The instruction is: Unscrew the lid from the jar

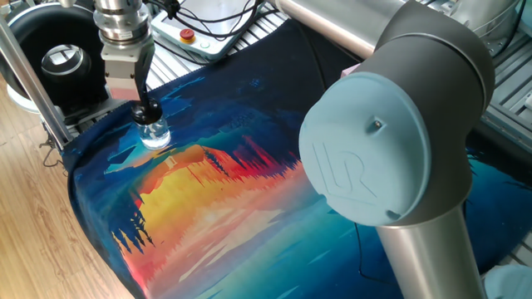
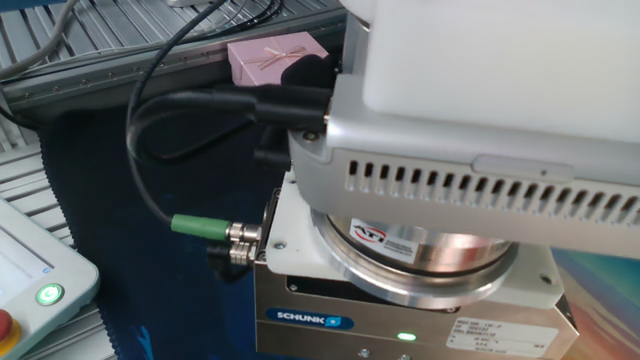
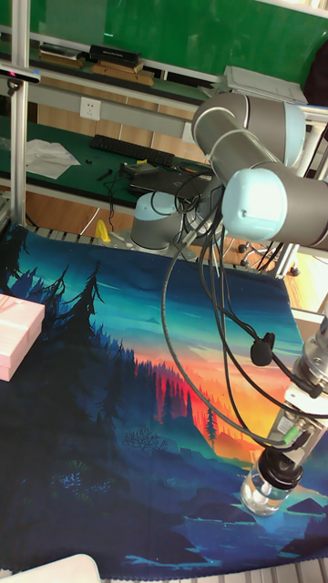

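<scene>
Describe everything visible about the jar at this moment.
The jar is small, squat and rounded, of clear glass. It stands upright on the painted landscape cloth near its edge. Its black lid is on top, with the gripper closed around it from above. Nothing else touches it.
</scene>
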You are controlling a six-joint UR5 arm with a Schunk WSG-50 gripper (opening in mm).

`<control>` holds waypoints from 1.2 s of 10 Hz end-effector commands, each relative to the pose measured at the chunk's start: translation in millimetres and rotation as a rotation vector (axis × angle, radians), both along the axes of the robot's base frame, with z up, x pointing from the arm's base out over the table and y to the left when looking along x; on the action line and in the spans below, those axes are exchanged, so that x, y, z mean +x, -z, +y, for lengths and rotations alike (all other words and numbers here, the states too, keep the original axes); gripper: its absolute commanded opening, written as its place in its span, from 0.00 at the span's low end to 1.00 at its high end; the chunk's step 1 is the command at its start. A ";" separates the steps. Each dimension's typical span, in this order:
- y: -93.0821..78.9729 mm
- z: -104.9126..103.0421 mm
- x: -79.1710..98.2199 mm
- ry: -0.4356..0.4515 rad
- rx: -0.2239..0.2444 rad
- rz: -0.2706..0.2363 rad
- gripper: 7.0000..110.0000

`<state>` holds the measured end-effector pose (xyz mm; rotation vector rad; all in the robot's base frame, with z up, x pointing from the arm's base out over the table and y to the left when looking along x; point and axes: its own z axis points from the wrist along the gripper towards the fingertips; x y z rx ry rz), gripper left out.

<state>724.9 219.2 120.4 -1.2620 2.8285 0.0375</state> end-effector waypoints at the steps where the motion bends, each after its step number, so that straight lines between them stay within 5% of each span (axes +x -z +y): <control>1: -0.6 3.3 -0.2 0.003 0.013 0.000 0.15; 5: -2.6 4.5 -4.0 -0.050 0.007 0.020 0.15; 6: -2.8 4.5 -4.6 -0.075 0.007 0.025 0.00; 12: 2.8 2.6 -1.6 -0.221 -0.010 0.039 0.00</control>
